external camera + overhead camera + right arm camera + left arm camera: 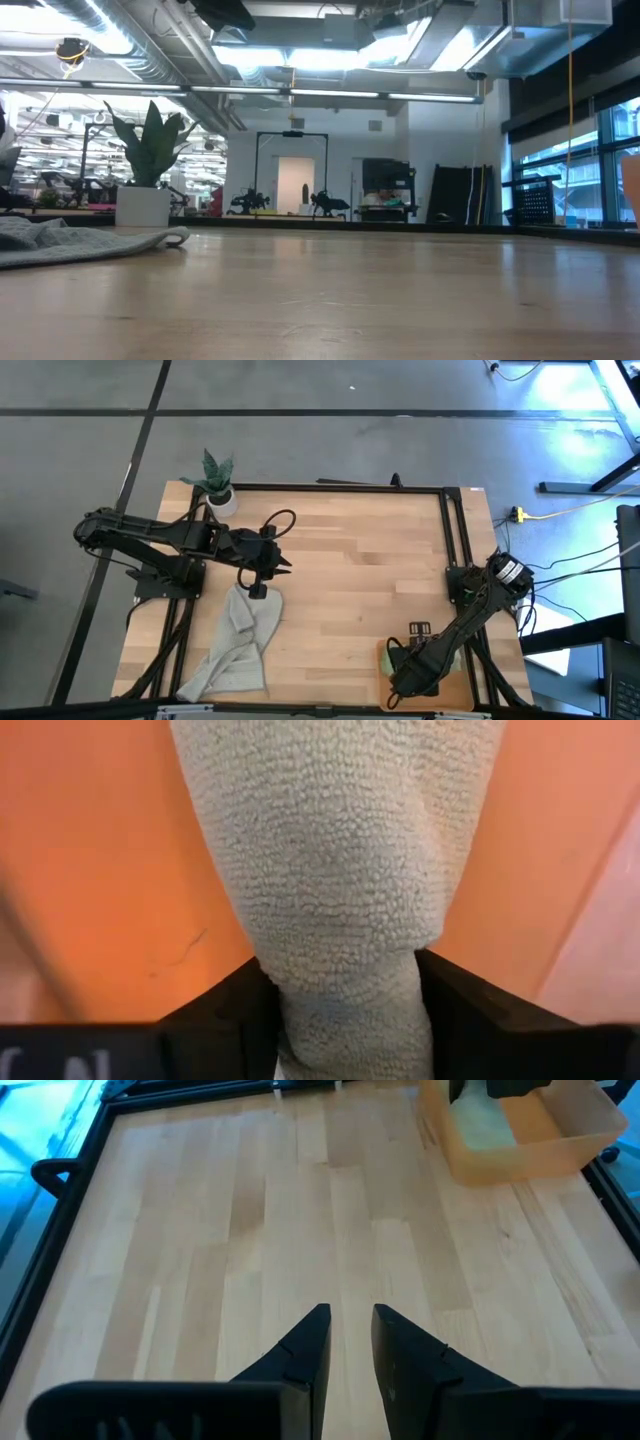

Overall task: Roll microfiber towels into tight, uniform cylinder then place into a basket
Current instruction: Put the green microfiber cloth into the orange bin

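**Right wrist view: green towel between fingers over basket**

High view shows one basket (462, 678), two towels. Right gripper (345, 1010) pinches the sage green towel (340, 870) inside it. Left gripper (350, 1342), slightly parted, empty, hovers by the grey towel (235, 650).

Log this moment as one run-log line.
right gripper: in basket, fingers around green towel | left gripper: open, above table | grey towel: unrolled on table

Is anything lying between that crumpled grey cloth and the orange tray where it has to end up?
Nothing visible: only bare tabletop lies between the grey towel and the basket. The right gripper and green towel occupy the basket itself.
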`<state>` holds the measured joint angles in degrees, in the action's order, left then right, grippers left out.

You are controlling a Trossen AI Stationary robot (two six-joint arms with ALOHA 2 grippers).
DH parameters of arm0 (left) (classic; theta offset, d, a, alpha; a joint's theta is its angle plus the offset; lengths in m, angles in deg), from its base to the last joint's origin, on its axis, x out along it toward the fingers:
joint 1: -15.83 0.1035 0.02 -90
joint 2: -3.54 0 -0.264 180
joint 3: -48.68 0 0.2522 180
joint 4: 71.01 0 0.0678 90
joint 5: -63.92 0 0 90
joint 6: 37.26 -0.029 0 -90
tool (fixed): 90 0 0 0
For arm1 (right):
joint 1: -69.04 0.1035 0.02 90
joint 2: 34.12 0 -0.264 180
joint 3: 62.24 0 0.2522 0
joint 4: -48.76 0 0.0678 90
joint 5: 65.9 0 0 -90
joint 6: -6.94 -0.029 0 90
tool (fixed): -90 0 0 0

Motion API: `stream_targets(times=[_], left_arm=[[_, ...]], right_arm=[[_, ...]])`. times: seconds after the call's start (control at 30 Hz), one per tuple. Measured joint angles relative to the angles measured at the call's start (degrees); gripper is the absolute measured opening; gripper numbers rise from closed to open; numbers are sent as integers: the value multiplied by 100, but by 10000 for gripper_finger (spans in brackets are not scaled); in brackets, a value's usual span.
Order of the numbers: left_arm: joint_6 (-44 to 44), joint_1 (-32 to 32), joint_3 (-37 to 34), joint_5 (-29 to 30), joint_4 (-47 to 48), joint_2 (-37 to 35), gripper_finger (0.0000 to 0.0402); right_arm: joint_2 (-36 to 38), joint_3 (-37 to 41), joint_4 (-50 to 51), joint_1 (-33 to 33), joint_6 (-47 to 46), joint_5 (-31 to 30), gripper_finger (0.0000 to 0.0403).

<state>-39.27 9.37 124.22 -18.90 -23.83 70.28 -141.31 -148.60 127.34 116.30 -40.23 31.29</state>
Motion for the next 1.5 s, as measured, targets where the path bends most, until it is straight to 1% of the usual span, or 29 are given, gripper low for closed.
stream_targets(times=[0.07, 0.17, 0.3, 0.43, 0.6, 0.77, 1.13, 1.27, 1.4, 1.5], left_arm=[[1, 0, 0, 0, 1, 0, 67], [1, 0, 0, 0, 1, 0, 67], [1, 0, 0, 0, 0, 0, 67], [3, 0, 0, 0, -1, 0, 67], [3, -1, 0, 0, -1, 0, 67], [3, -2, 0, 0, -2, 0, 67], [5, 0, 0, -6, -2, 0, 67], [-32, 0, 0, -438, -2, 0, 67], [-291, -2, 0, -863, -2, 0, 67], [-310, 0, 0, -933, -1, 0, 67]], right_arm=[[0, 0, 0, -2, -59, -127, 186], [0, 0, 4, -9, 1, -157, 186], [0, 0, -20, -24, 401, -203, 186], [0, 0, -79, -25, 533, -195, 185], [0, 0, -178, -57, 627, -207, 169], [0, 0, -228, -66, 677, -447, 165], [0, 0, -241, -66, 716, -461, 216], [0, 0, -264, -66, 702, -461, 227], [0, 0, -361, -66, 708, -460, 229], [0, 0, -474, -66, 714, -459, 229]])
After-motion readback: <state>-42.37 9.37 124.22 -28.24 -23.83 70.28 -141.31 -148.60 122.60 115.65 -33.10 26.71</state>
